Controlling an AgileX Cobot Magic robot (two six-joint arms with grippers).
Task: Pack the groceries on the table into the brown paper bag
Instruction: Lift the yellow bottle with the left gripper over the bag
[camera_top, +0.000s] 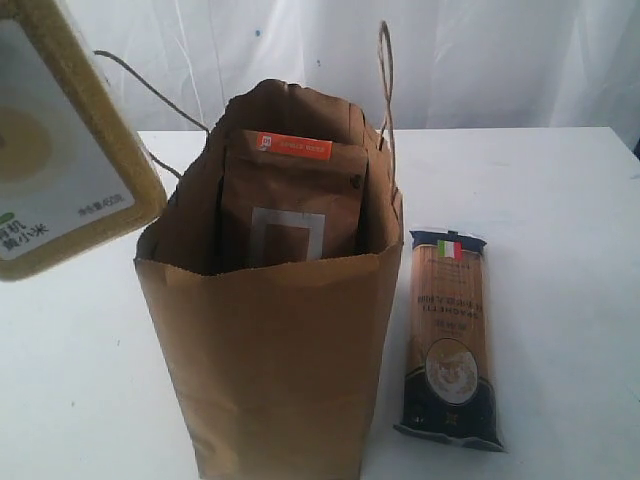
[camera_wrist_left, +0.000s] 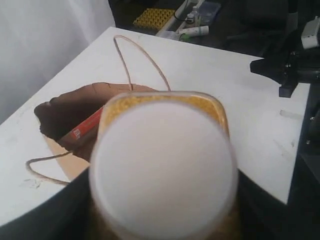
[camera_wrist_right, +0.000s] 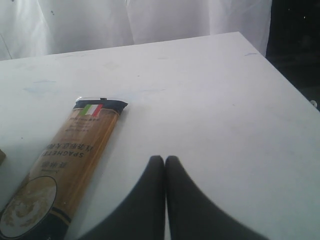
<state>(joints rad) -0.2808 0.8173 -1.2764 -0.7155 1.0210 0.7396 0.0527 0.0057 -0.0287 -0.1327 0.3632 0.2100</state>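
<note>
While the left end effector (camera_wrist_left: 162, 210) pinches the tilted bottle (camera_top: 60, 130) aloft, the bag (camera_top: 280, 350) gapes lower, to its right in the exterior view.

Exterior camera: close, slightly above desk (camera_top: 560, 200), facing brown paper bag (camera_top: 280, 350). Left wrist camera looks down into that bag; right wrist, low over desk, shares dark-blue spaghetti packet (camera_top: 450, 330) with exterior.

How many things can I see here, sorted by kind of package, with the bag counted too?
Grain bottle: 1
Brown pouch: 1
Spaghetti packet: 1
Paper bag: 1
Total: 4
</note>
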